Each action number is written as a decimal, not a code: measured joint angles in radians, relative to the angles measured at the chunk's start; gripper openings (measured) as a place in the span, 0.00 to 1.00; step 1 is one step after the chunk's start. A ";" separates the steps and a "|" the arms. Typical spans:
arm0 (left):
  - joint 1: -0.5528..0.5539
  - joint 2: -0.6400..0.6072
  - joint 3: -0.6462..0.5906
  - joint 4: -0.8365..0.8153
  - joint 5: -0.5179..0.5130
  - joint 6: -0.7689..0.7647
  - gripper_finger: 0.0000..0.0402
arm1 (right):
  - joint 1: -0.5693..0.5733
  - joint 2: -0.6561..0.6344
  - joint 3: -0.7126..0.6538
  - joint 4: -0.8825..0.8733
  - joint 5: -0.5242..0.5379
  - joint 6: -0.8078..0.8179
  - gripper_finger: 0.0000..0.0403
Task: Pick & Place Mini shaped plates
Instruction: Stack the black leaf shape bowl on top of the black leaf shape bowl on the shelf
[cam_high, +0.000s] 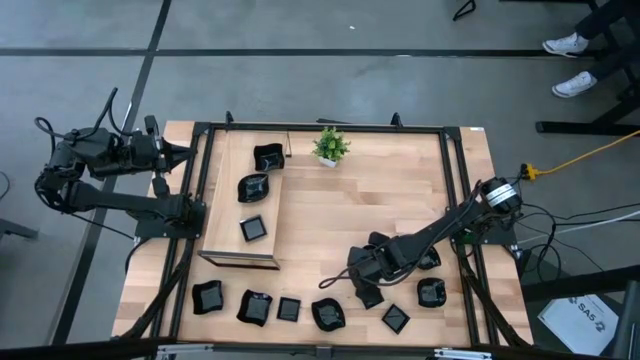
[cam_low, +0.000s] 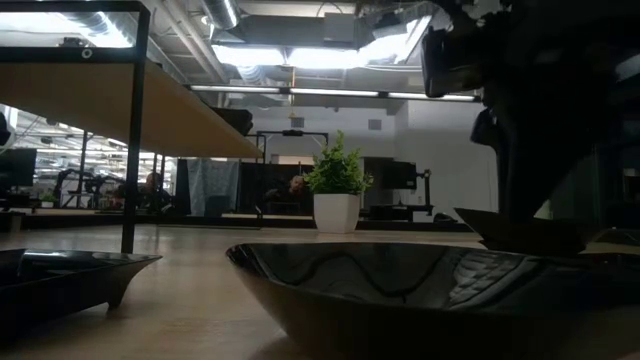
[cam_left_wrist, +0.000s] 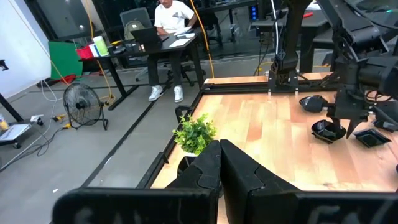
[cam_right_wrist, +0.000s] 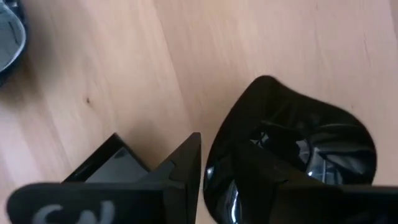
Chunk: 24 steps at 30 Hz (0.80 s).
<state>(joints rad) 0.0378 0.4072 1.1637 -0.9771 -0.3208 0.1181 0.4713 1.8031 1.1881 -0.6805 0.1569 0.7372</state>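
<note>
Your right gripper (cam_high: 366, 290) is low over the near part of the table, and its fingers sit on either side of the rim of a glossy black wavy-rimmed plate (cam_right_wrist: 292, 155): one finger (cam_right_wrist: 180, 168) outside the rim, the other inside the bowl. From the wrist view the grip looks narrow, but not yet closed onto that rim. In the low view the plate (cam_low: 530, 232) is under the dark arm, and you cannot tell from there whether it is clear of the wood.

Just beside your gripper, toward the table's near edge, lie a round black dish (cam_high: 328, 315) and a square plate (cam_high: 396, 319); another rounded dish (cam_high: 432, 293) sits to the gripper's right side. Farther along the near edge, well apart from it, are three more: a small square plate (cam_high: 288, 309), a wavy one (cam_high: 254, 306) and one at the end (cam_high: 207, 296).

Across the table from your gripper, a raised wooden board (cam_high: 225, 245) carries three black dishes (cam_high: 253, 188). The potted plant (cam_high: 330, 146) stands at the far edge.

Your left gripper (cam_high: 185, 155) waits off the table's far left corner, fingers (cam_left_wrist: 249, 180) pressed together and holding nothing.
</note>
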 joint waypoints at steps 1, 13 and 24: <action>0.000 0.000 0.000 0.000 0.000 0.000 0.01 | 0.000 0.002 0.000 -0.001 0.011 0.000 0.22; 0.000 0.000 0.000 0.000 0.000 0.000 0.01 | 0.000 0.003 0.000 -0.006 0.035 0.015 0.09; 0.000 0.000 0.000 0.000 0.000 0.000 0.01 | 0.002 0.003 0.020 -0.018 0.061 0.005 0.01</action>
<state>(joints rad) 0.0380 0.4072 1.1637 -0.9771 -0.3210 0.1181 0.4733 1.8065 1.2079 -0.6987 0.2181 0.7423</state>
